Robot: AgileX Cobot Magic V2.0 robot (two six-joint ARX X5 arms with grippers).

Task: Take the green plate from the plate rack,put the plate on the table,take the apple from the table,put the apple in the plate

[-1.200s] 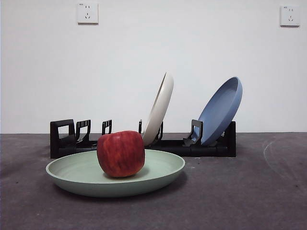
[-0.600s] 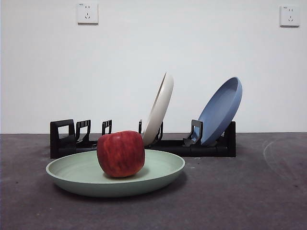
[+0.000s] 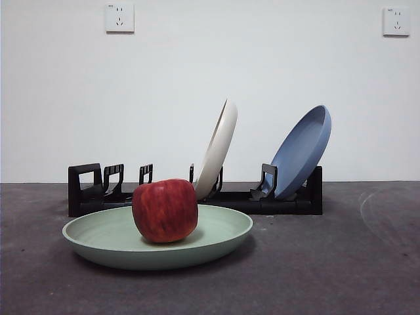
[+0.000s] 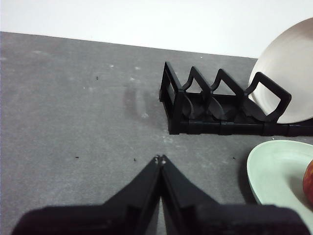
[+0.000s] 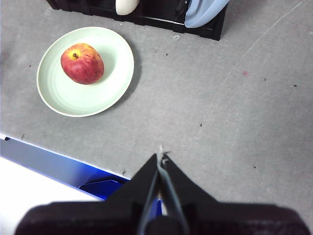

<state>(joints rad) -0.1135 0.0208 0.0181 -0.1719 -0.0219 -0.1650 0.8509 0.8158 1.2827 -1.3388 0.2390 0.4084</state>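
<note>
The green plate lies flat on the dark grey table in front of the black plate rack. The red apple sits in the plate, near its middle. The right wrist view shows the plate and the apple from above. The left wrist view shows the plate's edge, a sliver of the apple and the rack's loop end. My left gripper is shut and empty, apart from the plate. My right gripper is shut and empty, high above the table.
A cream-white plate and a blue plate lean in the rack. The table's near edge, with a blue and white thing beyond it, shows in the right wrist view. A white wall with two sockets stands behind.
</note>
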